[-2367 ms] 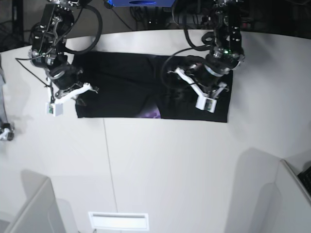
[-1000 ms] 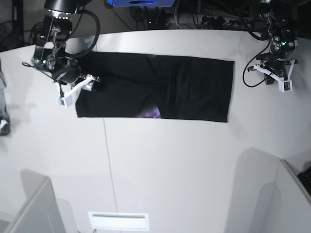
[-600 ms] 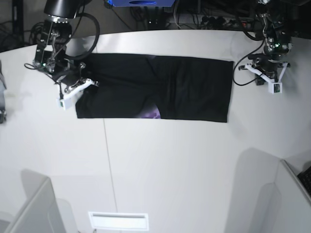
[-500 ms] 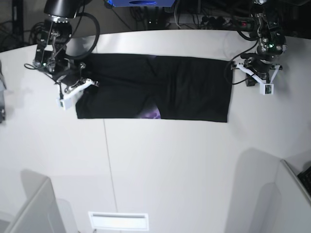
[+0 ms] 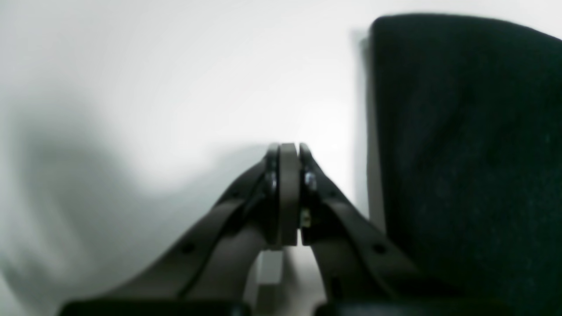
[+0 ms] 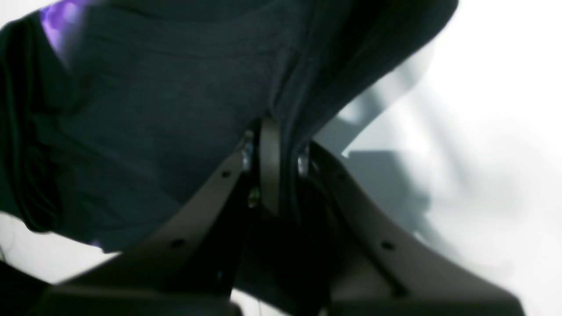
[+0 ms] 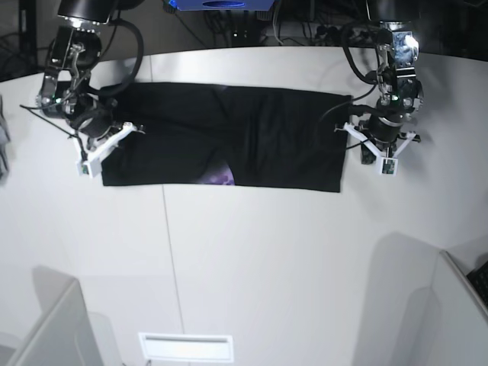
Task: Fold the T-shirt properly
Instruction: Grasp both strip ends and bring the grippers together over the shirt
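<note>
White table point(image 7: 252, 252) is carrying the large black cloth T-shirt point(image 7: 252, 137). Right end effector point(image 6: 274, 145) is pinching its edge; left end effector point(image 5: 287, 151), closed empty, risks missing its edge.

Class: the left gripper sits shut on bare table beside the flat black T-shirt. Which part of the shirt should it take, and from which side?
Probably the T-shirt's free short edge beside the left gripper. In the left wrist view that straight edge lies flat with bare table alongside, so open, come in low from the table side and pinch the hem.
</note>
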You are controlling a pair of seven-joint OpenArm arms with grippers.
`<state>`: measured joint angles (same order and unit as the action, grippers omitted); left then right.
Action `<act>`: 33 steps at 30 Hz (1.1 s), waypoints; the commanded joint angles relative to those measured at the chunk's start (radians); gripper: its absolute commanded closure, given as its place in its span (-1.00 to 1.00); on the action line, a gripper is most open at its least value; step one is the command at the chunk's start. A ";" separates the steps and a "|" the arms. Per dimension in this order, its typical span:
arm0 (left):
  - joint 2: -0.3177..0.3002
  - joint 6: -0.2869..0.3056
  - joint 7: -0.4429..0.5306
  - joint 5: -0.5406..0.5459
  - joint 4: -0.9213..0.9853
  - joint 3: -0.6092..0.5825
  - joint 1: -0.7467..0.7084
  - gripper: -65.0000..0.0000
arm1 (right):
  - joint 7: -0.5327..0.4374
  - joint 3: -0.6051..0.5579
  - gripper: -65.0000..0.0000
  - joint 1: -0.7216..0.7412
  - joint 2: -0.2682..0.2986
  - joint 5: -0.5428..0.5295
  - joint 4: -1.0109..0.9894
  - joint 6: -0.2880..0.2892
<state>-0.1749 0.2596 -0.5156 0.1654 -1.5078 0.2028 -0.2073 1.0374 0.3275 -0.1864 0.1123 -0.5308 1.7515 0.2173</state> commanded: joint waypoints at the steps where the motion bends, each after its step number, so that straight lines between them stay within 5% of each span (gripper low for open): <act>1: 0.004 0.022 -0.096 0.001 0.005 -0.032 -0.016 1.00 | -0.007 0.003 1.00 0.011 0.007 -0.016 0.035 0.000; 12: 0.053 0.022 -0.099 0.001 -0.007 -0.138 -0.014 1.00 | 0.054 -0.081 1.00 0.000 0.002 -0.016 0.192 -0.002; 25: 0.071 0.020 -0.100 0.001 -0.007 -0.256 -0.025 1.00 | 0.045 -0.316 1.00 -0.008 -0.043 -0.024 0.259 -0.200; 33: 0.065 0.020 -0.100 0.001 -0.007 -0.251 -0.025 1.00 | -0.019 -0.433 1.00 -0.002 -0.072 -0.019 0.261 -0.218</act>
<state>-0.1120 0.2474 -0.4858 0.1673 -1.5299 -0.0387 -0.2058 1.0367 -0.1059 -0.1982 0.0433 -0.5323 1.9907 -0.0040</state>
